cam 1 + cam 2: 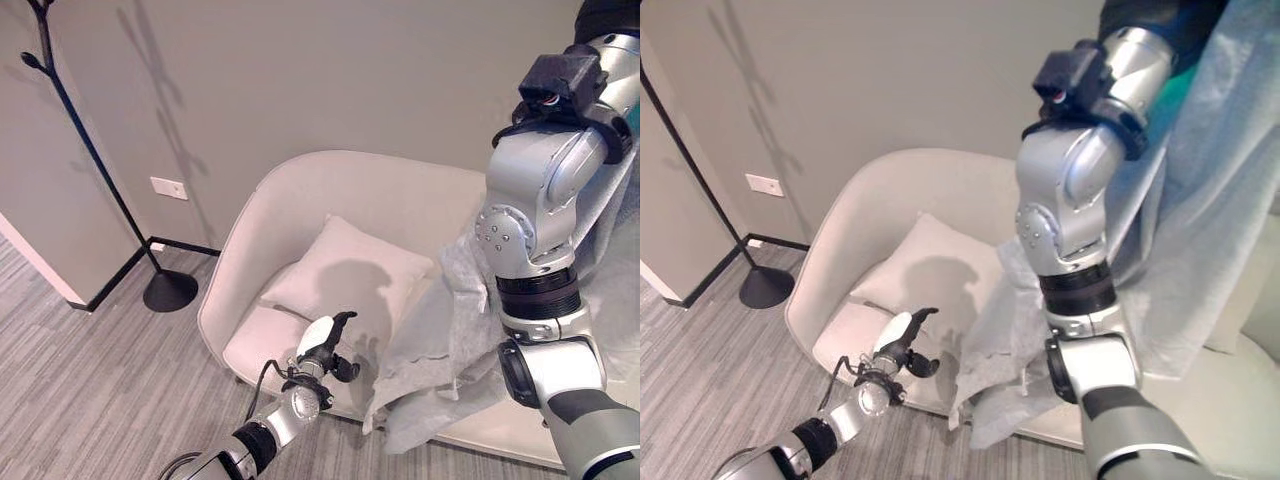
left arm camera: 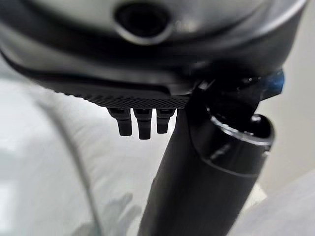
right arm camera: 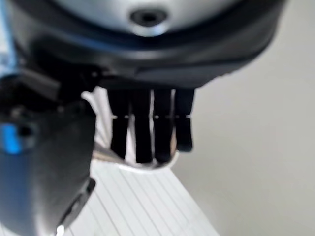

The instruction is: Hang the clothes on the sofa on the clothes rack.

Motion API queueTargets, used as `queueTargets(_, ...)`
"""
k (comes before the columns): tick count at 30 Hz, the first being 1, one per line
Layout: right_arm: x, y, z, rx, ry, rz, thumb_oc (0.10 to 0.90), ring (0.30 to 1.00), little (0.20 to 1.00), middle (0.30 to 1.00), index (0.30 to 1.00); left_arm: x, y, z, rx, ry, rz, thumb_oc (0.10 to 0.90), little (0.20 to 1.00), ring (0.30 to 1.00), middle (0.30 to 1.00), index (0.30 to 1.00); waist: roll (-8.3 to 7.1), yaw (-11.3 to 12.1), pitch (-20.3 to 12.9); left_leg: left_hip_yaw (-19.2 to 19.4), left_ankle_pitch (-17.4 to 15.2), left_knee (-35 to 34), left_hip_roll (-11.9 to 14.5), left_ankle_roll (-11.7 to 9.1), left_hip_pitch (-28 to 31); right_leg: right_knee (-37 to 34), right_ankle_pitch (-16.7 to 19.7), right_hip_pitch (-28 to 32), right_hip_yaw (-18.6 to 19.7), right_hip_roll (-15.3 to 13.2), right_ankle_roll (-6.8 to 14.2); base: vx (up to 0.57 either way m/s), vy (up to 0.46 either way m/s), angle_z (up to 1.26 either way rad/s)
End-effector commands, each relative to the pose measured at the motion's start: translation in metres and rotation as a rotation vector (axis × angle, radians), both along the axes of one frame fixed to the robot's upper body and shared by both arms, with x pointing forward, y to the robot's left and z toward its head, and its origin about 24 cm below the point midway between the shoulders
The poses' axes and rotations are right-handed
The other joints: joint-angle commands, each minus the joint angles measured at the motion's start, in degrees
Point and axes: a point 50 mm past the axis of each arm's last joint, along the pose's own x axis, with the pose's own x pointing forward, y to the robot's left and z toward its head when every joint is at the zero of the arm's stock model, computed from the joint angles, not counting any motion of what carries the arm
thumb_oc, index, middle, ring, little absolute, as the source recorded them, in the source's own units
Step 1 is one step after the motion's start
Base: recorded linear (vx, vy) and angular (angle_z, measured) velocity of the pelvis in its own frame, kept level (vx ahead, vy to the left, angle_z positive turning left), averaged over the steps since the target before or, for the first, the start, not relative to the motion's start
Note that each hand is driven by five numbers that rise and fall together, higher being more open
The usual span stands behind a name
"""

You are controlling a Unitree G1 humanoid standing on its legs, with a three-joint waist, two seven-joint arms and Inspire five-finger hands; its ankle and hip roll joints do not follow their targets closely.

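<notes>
the pale garment hangs off the raised right arm at 3 o'clock, its tail on the sofa. it looks light, limp, likely to slide; best pinched near the collar. right hand: curled on white cloth. left hand: relaxed, empty. rack at 10 o'clock.

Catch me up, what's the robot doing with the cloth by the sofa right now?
The right arm is raised high with a pale grey garment hanging from it and trailing onto the sofa. In the right wrist view the right hand has its fingers curled over a white edge, apparently the garment. The left hand hovers open over the seat in front of the cushion, holding nothing. The clothes rack stands to the left by the wall, with nothing hung on the part in view.
</notes>
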Motion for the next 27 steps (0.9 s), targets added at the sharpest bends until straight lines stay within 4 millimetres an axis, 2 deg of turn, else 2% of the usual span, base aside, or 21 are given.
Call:
queueTargets(1, -0.025, 0.007, 0.04, -0.057, -0.201, -0.004, 0.4, 0.3, 0.3, 0.3, 0.3, 0.042, -0.036, 0.051, -0.107, -0.174, -0.013, 0.8, 0.9, 0.9, 0.9, 0.9, -1.87, 1.25, -2.95, 0.73, -5.65, 0.16, 3.28, -0.87, 0.46, 0.87, -5.99, 0.67, 1.74, 1.79, -1.26, -0.02, -0.088, 0.0)
queueTargets(3, -0.02, 0.014, 0.039, -0.061, -0.176, 0.033, 0.4, 0.3, 0.3, 0.3, 0.3, 0.038, -0.048, 0.052, -0.206, -0.097, -0.039, 0.8, 0.9, 0.9, 0.9, 0.9, -1.72, 0.74, -3.13, 0.86, -5.07, 0.16, 4.26, -1.42, 0.16, 0.87, -6.2, 0.55, 1.89, 2.82, -1.73, -0.04, -0.137, 0.0)
queueTargets(8, -0.013, 0.02, 0.041, -0.06, -0.139, 0.06, 0.4, 0.3, 0.3, 0.3, 0.3, 0.032, -0.056, 0.051, -0.328, -0.009, -0.046, 0.8, 0.9, 0.9, 0.9, 0.9, -1.27, 0.69, -3.62, 0.94, -4.5, 0.16, 5.64, -2.07, -0.01, 0.87, -6.33, 0.67, 2.3, 4.41, -2.65, -0.02, -0.099, -0.04)
queueTargets(16, -0.007, 0.027, 0.035, -0.054, -0.106, 0.105, 0.4, 0.3, 0.3, 0.3, 0.3, 0.04, -0.065, 0.06, -0.308, -0.027, -0.054, 0.8, 0.9, 0.9, 0.9, 0.9, -0.35, 0.09, -4.07, 1.02, -3.54, 0.16, 6.65, -2.79, 0.19, 0.87, -6.59, 0.9, 2.5, 5.54, -3.43, 0.0, -0.065, -0.07)
queueTargets(20, -0.007, 0.034, 0.034, -0.056, -0.108, 0.136, 0.4, 0.3, 0.3, 0.3, 0.3, 0.043, -0.088, 0.076, -0.336, -0.052, -0.102, 0.8, 0.9, 0.9, 0.9, 0.9, 0.28, -1.0, -4.17, 1.34, -2.95, 0.16, 7.09, -3.43, -0.21, 0.87, -6.46, 0.5, 2.46, 5.74, -3.59, -0.01, -0.052, -0.03)
queueTargets(21, -0.007, 0.034, 0.034, -0.056, -0.108, 0.136, 0.4, 0.3, 0.3, 0.3, 0.3, 0.043, -0.088, 0.076, -0.337, -0.052, -0.102, 0.8, 0.9, 0.9, 0.9, 0.9, 0.31, -1.02, -4.17, 1.31, -2.94, 0.16, 7.1, -3.44, -0.25, 0.87, -6.45, 0.47, 2.44, 5.75, -3.6, -0.01, -0.031, 0.0)
queueTargets(23, -0.005, 0.039, 0.033, -0.062, -0.098, 0.154, 0.4, 0.3, 0.3, 0.3, 0.3, 0.04, -0.107, 0.089, -0.405, -0.049, -0.157, 0.8, 0.9, 0.9, 0.9, 0.9, 0.59, -1.85, -4.27, 1.77, -2.65, 0.16, 7.53, -3.87, -0.57, 0.87, -6.21, 0.11, 2.62, 6.0, -3.76, -0.03, -0.073, -0.01)
queueTargets(27, -0.003, 0.042, 0.032, -0.07, -0.082, 0.164, 0.4, 0.3, 0.3, 0.3, 0.3, 0.033, -0.121, 0.096, -0.461, -0.028, -0.2, 0.8, 0.9, 0.9, 0.9, 0.9, 0.74, -2.31, -4.34, 2.27, -2.67, 0.16, 8.07, -3.97, -0.27, 0.87, -6.07, -0.04, 3.1, 6.39, -3.95, -0.02, -0.046, -0.06)
